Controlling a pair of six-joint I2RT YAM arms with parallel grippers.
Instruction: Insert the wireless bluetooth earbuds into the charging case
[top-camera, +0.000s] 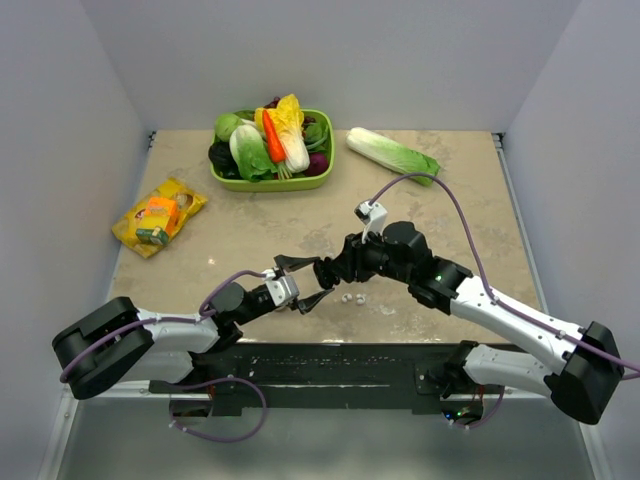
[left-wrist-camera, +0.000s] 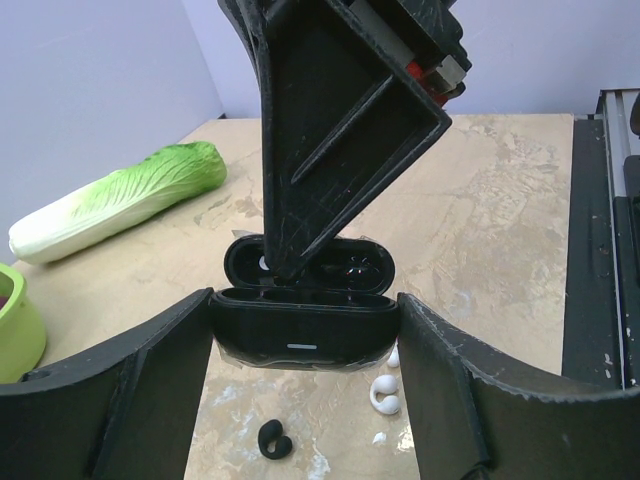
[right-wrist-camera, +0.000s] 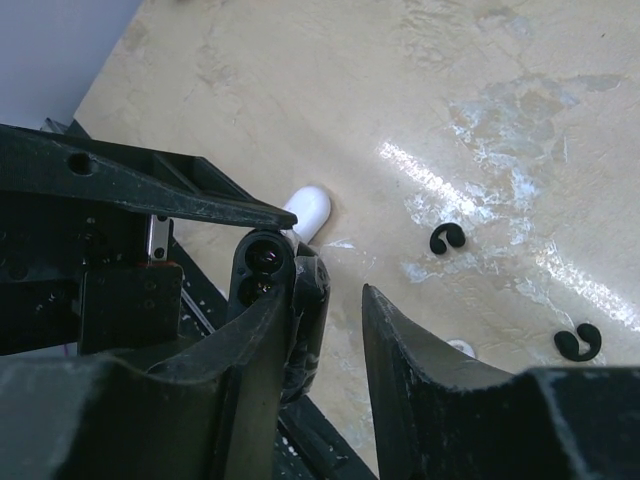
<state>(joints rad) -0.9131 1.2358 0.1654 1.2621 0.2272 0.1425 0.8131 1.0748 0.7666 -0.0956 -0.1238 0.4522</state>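
My left gripper (left-wrist-camera: 305, 300) is shut on a black oval case (left-wrist-camera: 300, 335) with its lid open, held above the table. My right gripper (right-wrist-camera: 330, 290) is open; one of its fingers (left-wrist-camera: 330, 130) reaches down into the black case's open lid. A white pill-shaped charging case (right-wrist-camera: 308, 210) lies on the table, partly hidden behind the left gripper. Two white earbuds (top-camera: 351, 297) lie on the table under the grippers; one shows clearly in the left wrist view (left-wrist-camera: 385, 395). In the top view, the left gripper (top-camera: 303, 283) and right gripper (top-camera: 325, 273) meet mid-table.
Small black earbuds lie loose on the table (left-wrist-camera: 272, 438) (right-wrist-camera: 448, 237) (right-wrist-camera: 578, 342). A green basket of vegetables (top-camera: 318, 178), a napa cabbage (top-camera: 392, 153) and a yellow snack bag (top-camera: 158, 215) sit farther back. The black base rail (top-camera: 330, 362) runs along the near edge.
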